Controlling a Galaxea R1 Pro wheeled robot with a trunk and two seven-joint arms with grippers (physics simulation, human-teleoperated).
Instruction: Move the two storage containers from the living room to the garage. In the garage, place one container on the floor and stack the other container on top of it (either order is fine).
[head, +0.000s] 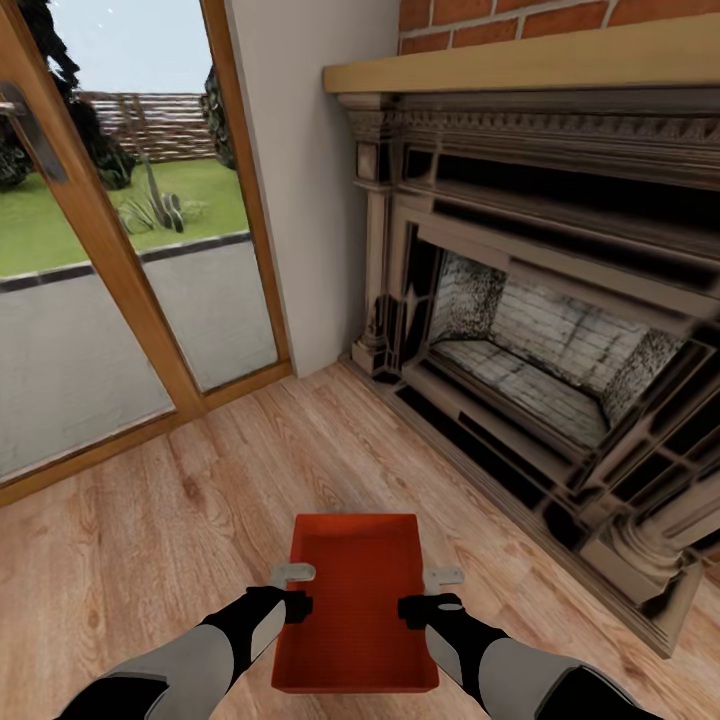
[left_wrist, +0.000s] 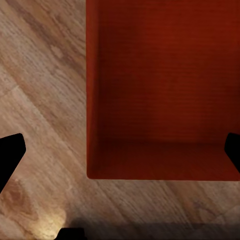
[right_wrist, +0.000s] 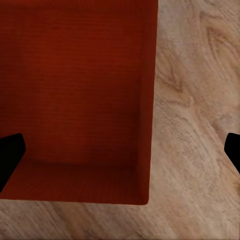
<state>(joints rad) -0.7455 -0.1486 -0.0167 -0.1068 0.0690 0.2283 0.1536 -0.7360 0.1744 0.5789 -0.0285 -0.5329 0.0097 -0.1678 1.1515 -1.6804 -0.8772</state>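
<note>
Between both arms, the orange-red rectangular plastic bin (head: 357, 600) lies lengthwise away; left gripper (head: 291, 590) and right gripper (head: 432, 594), spread wide, straddle opposite long walls.

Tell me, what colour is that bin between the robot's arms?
Orange-red all over; the bin shows best in the head view.

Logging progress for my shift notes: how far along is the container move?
Early. Nothing is in the garage yet: one storage container sits by the fireplace on the wood floor. In hand: left gripper and right gripper flank it, fingers open. Carrying and stacking remain.
</note>
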